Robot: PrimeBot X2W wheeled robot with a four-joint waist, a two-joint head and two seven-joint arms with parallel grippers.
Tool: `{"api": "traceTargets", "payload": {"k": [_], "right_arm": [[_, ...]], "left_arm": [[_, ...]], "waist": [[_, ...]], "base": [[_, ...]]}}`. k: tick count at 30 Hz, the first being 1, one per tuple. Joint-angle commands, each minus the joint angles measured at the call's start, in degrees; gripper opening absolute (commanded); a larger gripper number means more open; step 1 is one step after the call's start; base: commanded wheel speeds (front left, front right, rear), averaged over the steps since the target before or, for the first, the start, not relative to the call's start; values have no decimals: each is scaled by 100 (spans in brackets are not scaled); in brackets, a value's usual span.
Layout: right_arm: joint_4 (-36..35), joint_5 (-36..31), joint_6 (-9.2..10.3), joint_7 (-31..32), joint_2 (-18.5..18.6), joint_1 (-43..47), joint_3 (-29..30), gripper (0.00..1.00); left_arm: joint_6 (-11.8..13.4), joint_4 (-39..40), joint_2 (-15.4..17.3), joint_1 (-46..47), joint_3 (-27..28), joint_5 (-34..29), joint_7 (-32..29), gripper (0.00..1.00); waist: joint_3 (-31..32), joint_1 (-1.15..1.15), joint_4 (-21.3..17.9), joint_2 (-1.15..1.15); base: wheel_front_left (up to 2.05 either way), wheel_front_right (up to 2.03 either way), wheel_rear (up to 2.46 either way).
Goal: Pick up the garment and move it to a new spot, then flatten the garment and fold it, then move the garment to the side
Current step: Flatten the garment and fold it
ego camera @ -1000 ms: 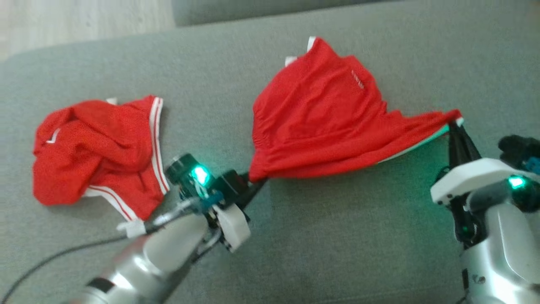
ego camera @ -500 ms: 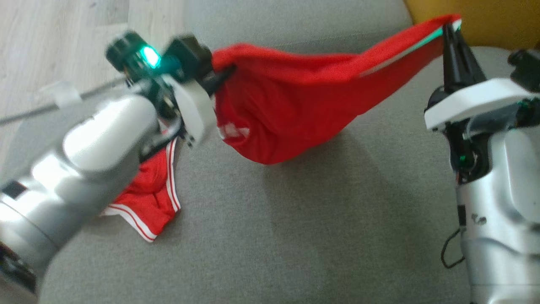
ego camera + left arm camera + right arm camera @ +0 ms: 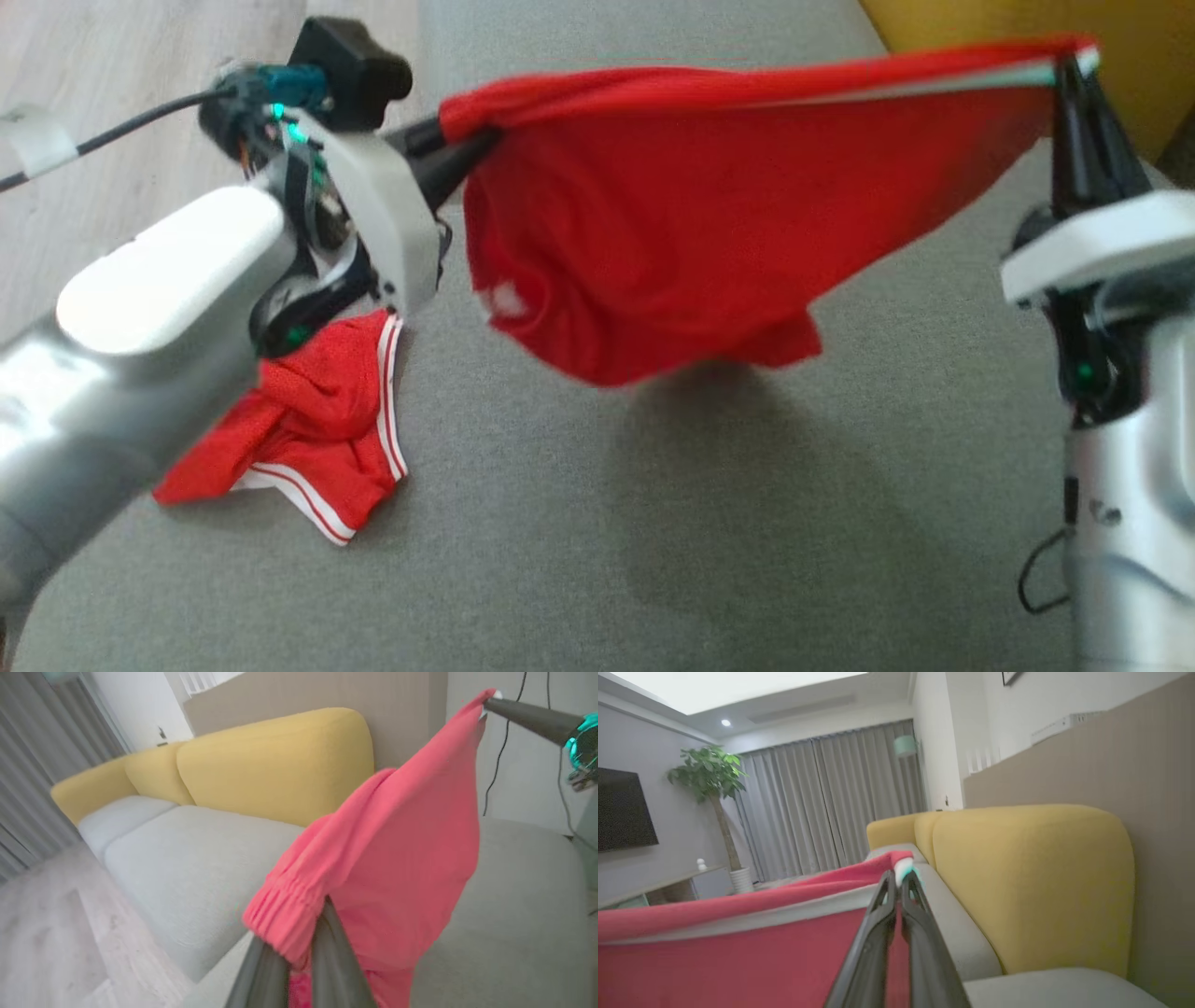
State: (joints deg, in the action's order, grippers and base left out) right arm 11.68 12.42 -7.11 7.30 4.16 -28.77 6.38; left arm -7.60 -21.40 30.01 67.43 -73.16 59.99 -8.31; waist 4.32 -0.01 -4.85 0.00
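A red garment (image 3: 672,215) with a white edge stripe hangs stretched in the air above the grey sofa seat (image 3: 653,523). My left gripper (image 3: 457,140) is shut on its gathered elastic corner (image 3: 285,914). My right gripper (image 3: 1064,70) is shut on the opposite corner (image 3: 901,865), holding the top edge taut. In the left wrist view the cloth (image 3: 402,849) drapes down from my right gripper's dark fingers (image 3: 523,714). The hanging lower part does not touch the seat.
A second red garment (image 3: 317,439) with white stripes lies crumpled on the seat under my left forearm. Yellow back cushions (image 3: 1031,882) stand behind the seat. Wooden floor (image 3: 112,121) borders the sofa at the left.
Both grippers have raised the garment off the seat and pulled it wider and tauter. The head camera has shifted, so the second garment now sits lower left.
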Motion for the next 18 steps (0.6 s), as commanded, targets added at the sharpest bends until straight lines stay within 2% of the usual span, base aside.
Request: {"api": "traceTargets", "payload": {"k": [1,6,11,15,18], "right_arm": [[-218,-30,-37,59,-28,-172,-55,0],[-202,-19,-37,337,-59,-119,126,0],[-62,4,-37,532,-66,-449,-63,0],[308,96,-37,593,-47,-1321,-279,0],[876,115,-37,360,-40,-2308,-456,0]], "left_arm": [[11,55,213,191,290,89,-24,0],[11,211,345,21,364,622,-248,0],[16,177,328,167,656,1187,-495,0],[70,-15,348,740,938,1338,-733,0],[166,-417,291,1354,1181,1182,-623,0]], "waist": [[-14,1,0,0],[-207,1,-21,0],[-680,1,-102,0],[-1372,1,-266,0],[-1791,1,-418,0]], "base": [[0,0,0],[0,0,0],[0,0,0],[0,0,0],[0,0,0]]}}
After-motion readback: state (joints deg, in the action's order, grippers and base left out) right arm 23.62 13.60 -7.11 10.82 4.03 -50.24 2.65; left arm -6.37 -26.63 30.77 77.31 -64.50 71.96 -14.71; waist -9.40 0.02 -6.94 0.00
